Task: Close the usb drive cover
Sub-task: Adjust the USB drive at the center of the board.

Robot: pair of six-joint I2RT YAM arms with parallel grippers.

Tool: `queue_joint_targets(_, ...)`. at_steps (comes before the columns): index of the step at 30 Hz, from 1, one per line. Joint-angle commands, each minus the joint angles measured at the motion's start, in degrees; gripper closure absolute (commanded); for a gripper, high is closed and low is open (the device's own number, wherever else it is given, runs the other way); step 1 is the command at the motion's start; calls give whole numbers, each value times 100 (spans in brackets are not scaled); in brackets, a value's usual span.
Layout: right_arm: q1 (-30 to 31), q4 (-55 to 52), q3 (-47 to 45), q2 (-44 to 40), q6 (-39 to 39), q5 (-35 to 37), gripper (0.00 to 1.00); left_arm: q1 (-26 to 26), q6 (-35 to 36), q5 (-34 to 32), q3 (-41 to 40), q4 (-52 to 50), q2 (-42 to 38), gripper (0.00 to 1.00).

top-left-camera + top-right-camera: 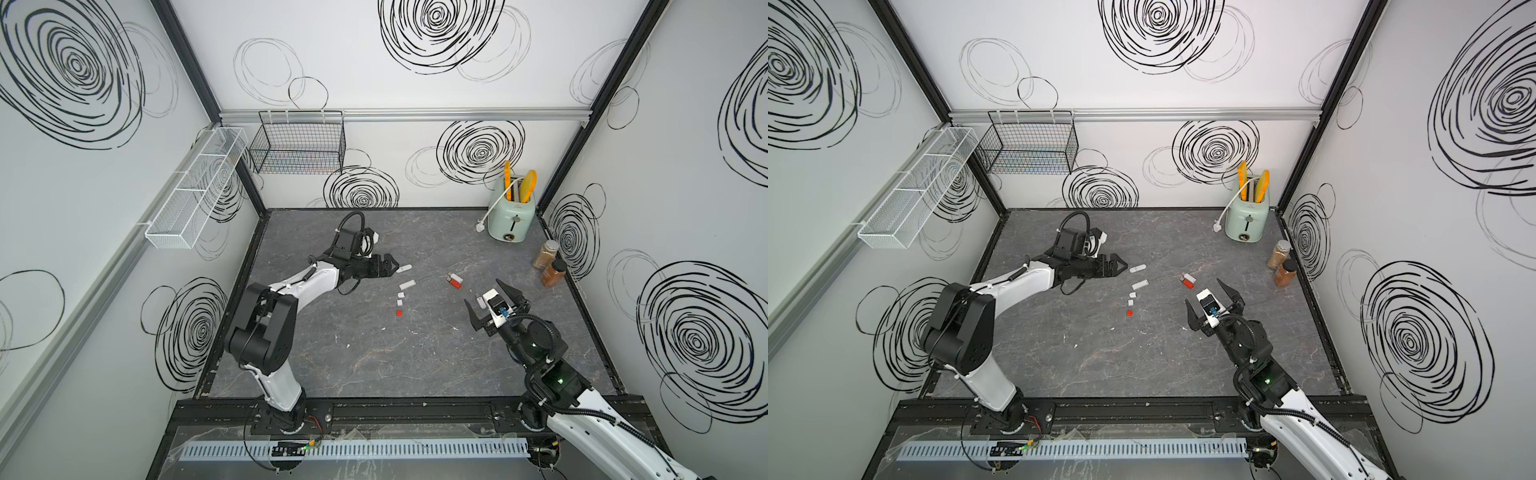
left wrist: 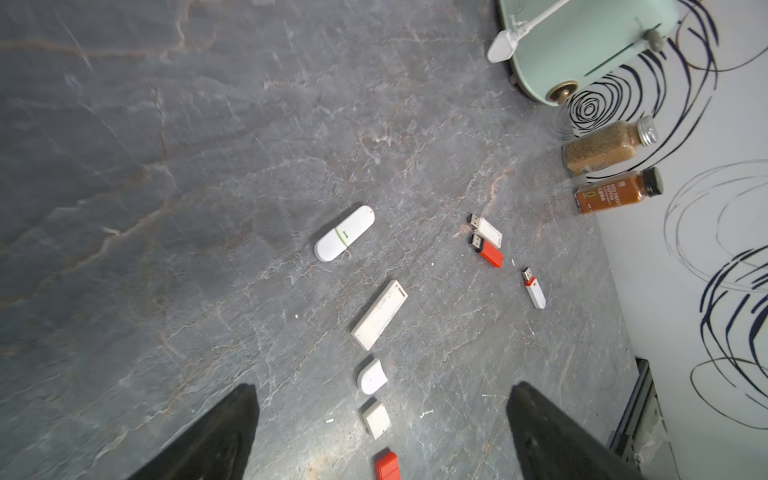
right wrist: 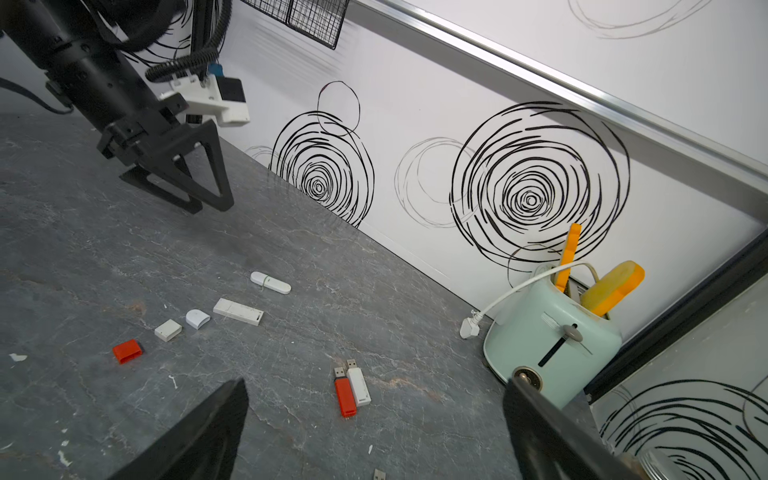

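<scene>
White usb drive (image 2: 344, 233) just beyond the spread left fingers (image 2: 220, 432)

Open near half, cluttered middle and far right corner.
The near half of the surface (image 1: 374, 361) lies bare between the arms. A row of drives and caps (image 1: 407, 284) runs just beside the left pincer (image 1: 394, 266); two uncapped drives (image 1: 456, 283) lie between that row and the right pincer (image 1: 482, 291). A toaster (image 1: 511, 220) and two jars (image 1: 552, 276) block the far right corner.
</scene>
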Motion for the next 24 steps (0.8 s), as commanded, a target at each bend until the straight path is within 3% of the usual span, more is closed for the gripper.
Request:
queue_joint_targets(1,-12,-258,366,179,220,-26,1,50,800,-412,9,-633,-348,2)
queue_joint_targets(4,-11,-456,687,526,379,-142,1,80,1078,-541,-184,-726,-725,2)
queue_joint_targets(8,-7,-900,1283,1299,619,-410,1,184,1099,-1183,-490,-573,-1283,2)
queue_joint_targets(14,8,-1150,2124,2585,1515,-612,1,702,1384,-253,-1290,407,-2237,2)
queue_joint_targets(19,111,-1062,2558,3795,2510,-224,1,958,1616,-603,-1663,570,-2504,2)
queue_joint_targets(24,281,-834,2931,5010,2692,-361,1,1259,1794,-645,-2004,692,-2771,2)
